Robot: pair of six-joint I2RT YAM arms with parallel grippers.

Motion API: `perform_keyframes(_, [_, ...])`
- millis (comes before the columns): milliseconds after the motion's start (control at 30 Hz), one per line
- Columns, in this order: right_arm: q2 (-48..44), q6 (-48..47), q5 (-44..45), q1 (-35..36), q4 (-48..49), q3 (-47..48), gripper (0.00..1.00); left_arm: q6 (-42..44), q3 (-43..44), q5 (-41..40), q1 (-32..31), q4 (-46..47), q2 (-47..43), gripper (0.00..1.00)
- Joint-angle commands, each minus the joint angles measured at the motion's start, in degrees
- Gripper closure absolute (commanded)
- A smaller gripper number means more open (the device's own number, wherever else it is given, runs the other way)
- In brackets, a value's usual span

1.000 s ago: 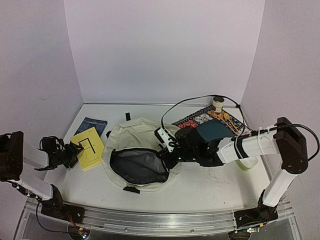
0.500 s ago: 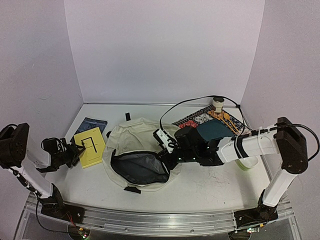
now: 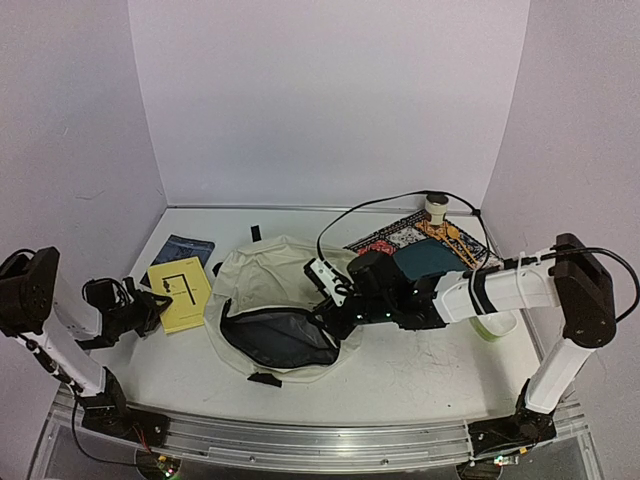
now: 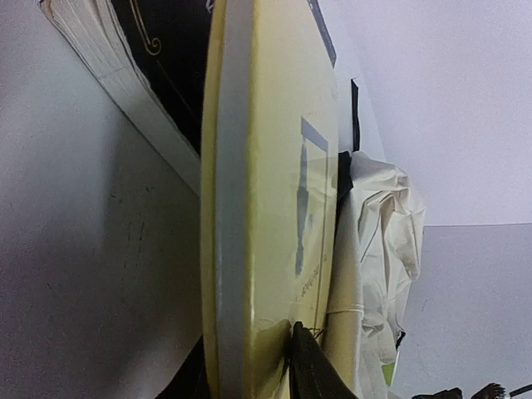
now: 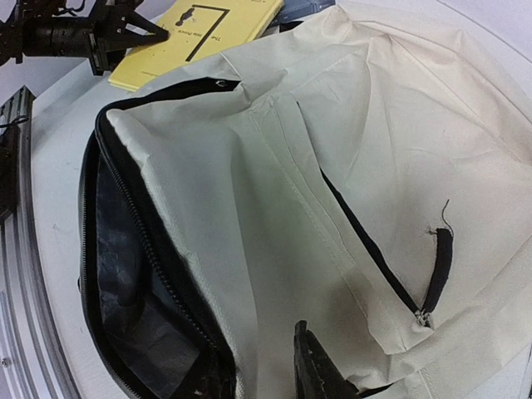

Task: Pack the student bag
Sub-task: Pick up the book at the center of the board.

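On student bag, right jaws unchanged

So the bag is lying pretty much in the middle of the table, cream fabric all crumpled, with the front pocket side facing up. Its black-zippered mouth is gaping wide toward the near edge, showing dark grey lining inside. The right gripper is pinching the rim on its right side.
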Motion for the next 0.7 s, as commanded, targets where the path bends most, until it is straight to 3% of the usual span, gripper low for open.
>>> perform_keyframes(0, [-2.5,-0.2,-0.5,-0.2,-1.7,2.1,0.68,-2.7,-1.3,-0.1,0.2,-0.6,-5.0,0.79])
perform_keyframes(300, [-5.3,0.6,-0.6,-0.1,-3.5,1.4,0.61,-8.3,-1.0,0.9,0.2,-1.2,-14.4,1.00])
perform_keyframes(667, [-9.9,4.0,-4.1,-0.1,-3.8,-0.1,0.44,-11.1,2.8,-0.5,0.2,-9.5,-26.6,1.00])
